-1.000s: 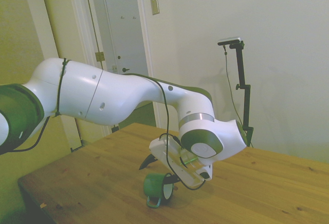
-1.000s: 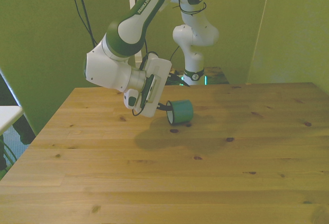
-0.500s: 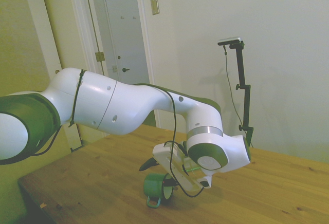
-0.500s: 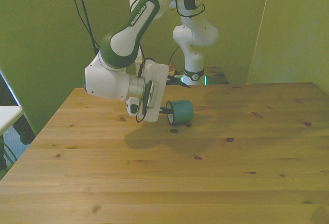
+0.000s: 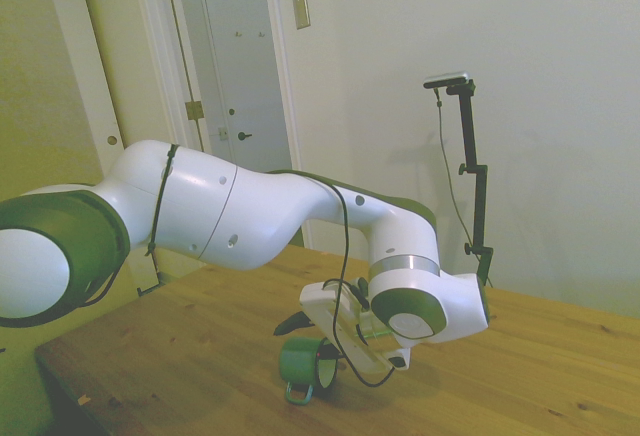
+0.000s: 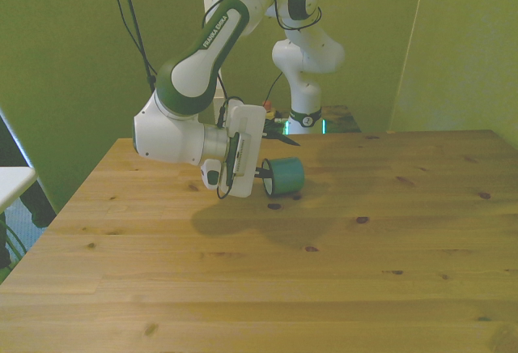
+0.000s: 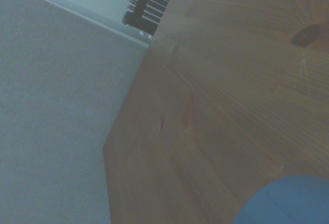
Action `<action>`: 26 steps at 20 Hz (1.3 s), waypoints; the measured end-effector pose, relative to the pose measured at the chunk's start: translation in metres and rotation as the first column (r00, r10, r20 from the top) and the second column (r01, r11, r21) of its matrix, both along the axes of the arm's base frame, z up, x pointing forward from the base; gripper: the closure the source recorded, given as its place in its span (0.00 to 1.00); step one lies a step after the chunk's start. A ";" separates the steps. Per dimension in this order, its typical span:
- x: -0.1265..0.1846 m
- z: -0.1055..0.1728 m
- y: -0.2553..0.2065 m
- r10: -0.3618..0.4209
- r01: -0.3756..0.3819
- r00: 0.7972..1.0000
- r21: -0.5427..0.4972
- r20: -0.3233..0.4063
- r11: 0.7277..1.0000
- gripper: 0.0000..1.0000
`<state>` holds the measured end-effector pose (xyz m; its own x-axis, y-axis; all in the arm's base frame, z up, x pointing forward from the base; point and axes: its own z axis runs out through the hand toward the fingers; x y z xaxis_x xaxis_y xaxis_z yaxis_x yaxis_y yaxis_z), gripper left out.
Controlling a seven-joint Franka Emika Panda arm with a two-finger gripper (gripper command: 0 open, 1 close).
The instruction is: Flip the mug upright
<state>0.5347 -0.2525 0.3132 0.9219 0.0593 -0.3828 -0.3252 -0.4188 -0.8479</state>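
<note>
— Mug [image 6: 285, 176] position?
— On its side on the desk [image 6: 324, 272], toward the far edge and the front view's left half. Its base faces away from the hand; in the side view the loop handle lies low against the wood.
— And the hand [image 6: 265, 172]?
— Turned sideways at the mug's mouth, one dark finger at the rim. Whether the fingers clamp the rim or stand apart, I cannot tell.
— Wrist camera?
— Wood grain, a wall beyond the desk's edge, and a blurred blue-green curve [image 7: 288, 201], probably the mug.
</note>
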 end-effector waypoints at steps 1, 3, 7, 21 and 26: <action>0.001 -0.001 0.000 0.001 -0.001 1.000 0.003 -0.001 1.000 1.00; 0.003 -0.004 0.001 0.005 -0.005 1.000 0.007 -0.003 1.000 1.00; 0.007 -0.007 0.006 0.018 -0.018 1.000 0.014 -0.002 1.000 1.00; 0.009 0.007 0.020 0.042 -0.042 0.999 0.013 0.016 0.999 1.00; -0.004 0.047 0.044 0.017 -0.005 0.994 -0.111 0.112 0.994 1.00</action>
<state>0.5311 -0.2089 0.3598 0.9591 0.0328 -0.2813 -0.2251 -0.5145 -0.8274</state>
